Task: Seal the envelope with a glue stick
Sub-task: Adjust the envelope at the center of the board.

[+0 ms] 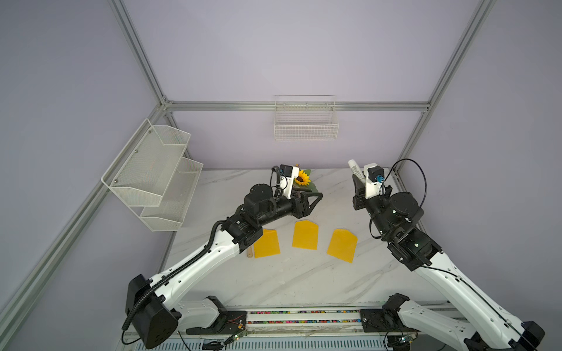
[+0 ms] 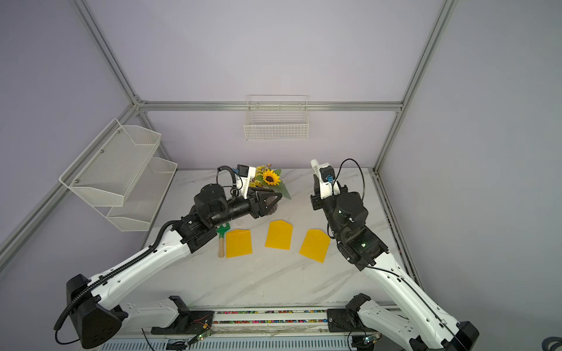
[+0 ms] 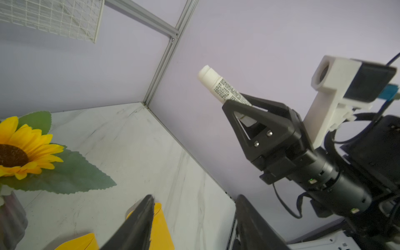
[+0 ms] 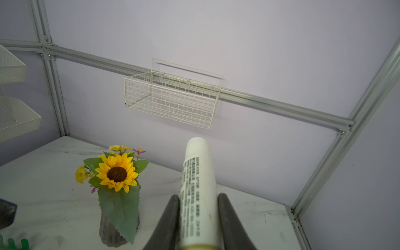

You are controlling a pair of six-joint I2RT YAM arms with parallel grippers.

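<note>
Now the right gripper (image 4: 199, 195) is clamping the lower body of the glue stick (image 4: 198, 164), holding it tilted in the air with its white end pointing up, toward the back right corner of the table (image 1: 304, 282), near the right wall. It is sitting well above the three envelopes (image 1: 305, 234), which are lying flat in a row, apart from each other. The left gripper (image 3: 194, 198) is hanging beside the sunflower (image 1: 302, 177) with jaws apart and empty, bare marble lying between the arms and along the front edge.
</note>
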